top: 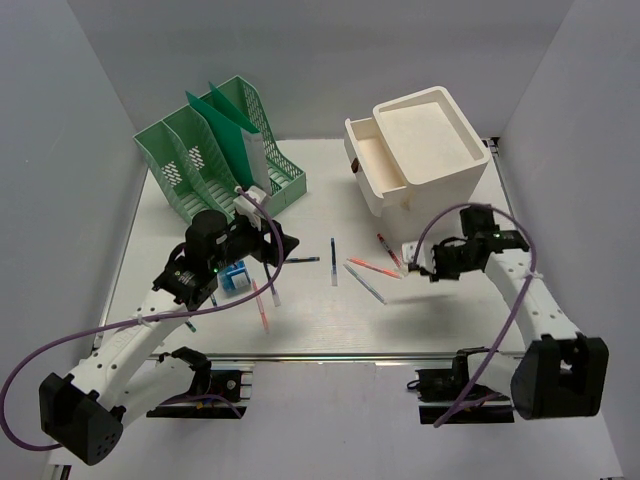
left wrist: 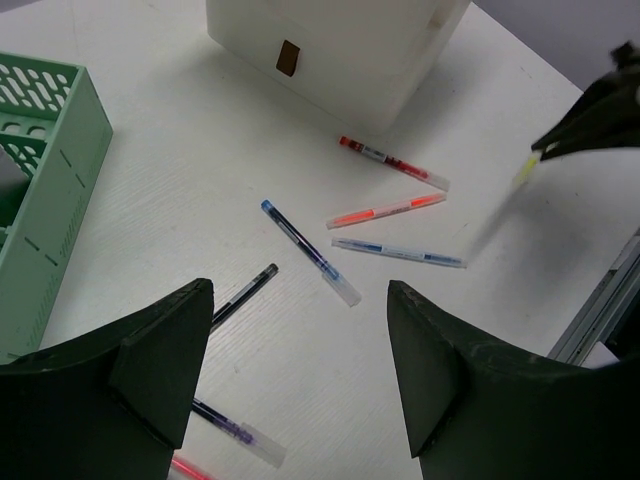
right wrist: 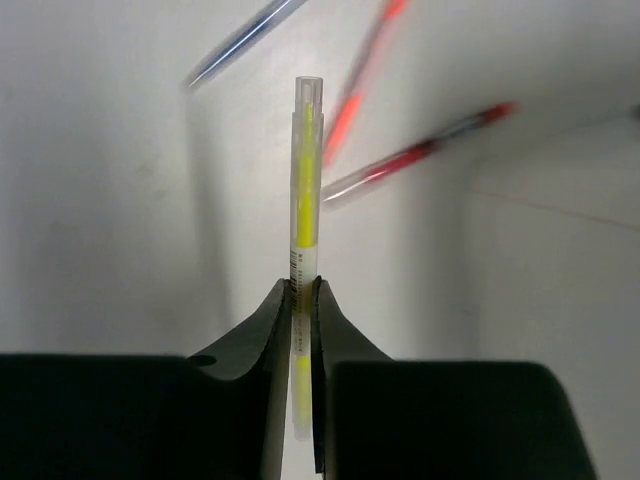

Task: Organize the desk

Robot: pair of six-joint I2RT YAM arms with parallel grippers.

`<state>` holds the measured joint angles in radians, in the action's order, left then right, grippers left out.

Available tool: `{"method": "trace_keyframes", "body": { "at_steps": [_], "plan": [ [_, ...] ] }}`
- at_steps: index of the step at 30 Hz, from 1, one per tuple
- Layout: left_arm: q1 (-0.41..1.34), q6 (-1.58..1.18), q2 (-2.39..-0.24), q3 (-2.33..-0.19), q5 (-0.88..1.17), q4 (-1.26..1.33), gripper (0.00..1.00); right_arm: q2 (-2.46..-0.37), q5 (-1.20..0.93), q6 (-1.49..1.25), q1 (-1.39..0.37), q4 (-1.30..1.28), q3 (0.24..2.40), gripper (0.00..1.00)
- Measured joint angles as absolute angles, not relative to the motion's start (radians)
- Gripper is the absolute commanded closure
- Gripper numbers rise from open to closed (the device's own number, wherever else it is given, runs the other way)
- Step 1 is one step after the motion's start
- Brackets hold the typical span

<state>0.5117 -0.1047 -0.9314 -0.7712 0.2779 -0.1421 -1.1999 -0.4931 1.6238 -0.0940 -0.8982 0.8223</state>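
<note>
1. Right gripper [right wrist: 302, 292]: jaws pinched on a slim, clear-barrelled yellow pen [right wrist: 306, 190], which points straight out ahead of the fingers.
2. Left gripper [left wrist: 300, 300]: jaws spread wide with nothing between them, hovering over loose pens.
3. Flat white rectangular desk [top: 450, 320]: lies under both arms, with grey walls around it. Green slotted plastic file rack [top: 220, 150] far left, white drawer box [top: 425, 150] far right.
4. Lying near the box: red pen [left wrist: 392, 163], orange pen [left wrist: 385, 210], blue pen [left wrist: 398, 251].
</note>
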Motion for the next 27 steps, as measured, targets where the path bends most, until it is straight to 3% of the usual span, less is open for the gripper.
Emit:
{"method": "trace_keyframes", "body": {
  "at_steps": [7,12,19,27],
  "plan": [
    [0.512,-0.105,-0.938,-0.760,0.301,-0.125,0.21,-1.038,-0.744,1.157,-0.138,-0.712,0.995,1.00],
    [0.512,-0.104,-0.942,-0.748,0.308,-0.101,0.20,-1.046,-0.770,0.724,-0.208,-0.492,1.066,1.00],
    [0.512,-0.104,-0.943,-0.719,0.313,-0.075,0.20,-1.224,-0.644,0.257,-0.290,-0.224,1.353,1.00],
    [0.512,-0.104,-0.945,-0.713,0.305,-0.067,0.21,-1.439,-0.405,0.005,-0.338,-0.048,1.532,1.00]
  ]
}}
